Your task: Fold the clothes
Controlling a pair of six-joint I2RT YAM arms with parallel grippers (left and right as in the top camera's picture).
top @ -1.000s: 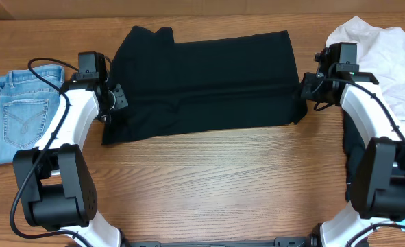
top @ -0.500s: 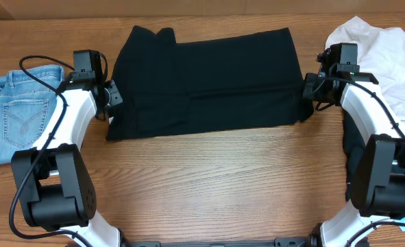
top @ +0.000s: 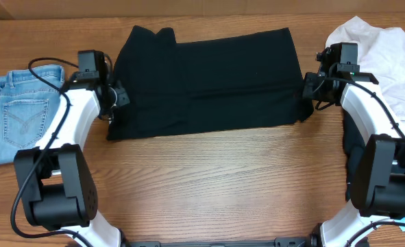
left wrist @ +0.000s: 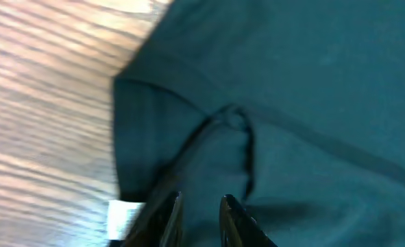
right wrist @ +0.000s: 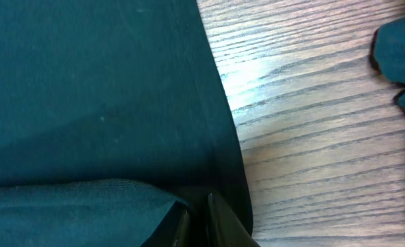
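We see the black top (top: 209, 79) lying flat on the worktop (top: 209, 178) between both hands, a broad rectangle with a small white label (left wrist: 125, 218) beside the left hand (top: 115, 98). The right hand (top: 307, 88) pinches the top's edge. We cannot tell whether the left hand grips. Jeans (top: 20, 113) lie outside the left hand and an off-white shirt (top: 387, 58) outside the right.

A black top (top: 202, 82) is spread flat at centre; folded jeans (top: 20, 113) are placed left, a crumpled white shirt (top: 387, 62) right.
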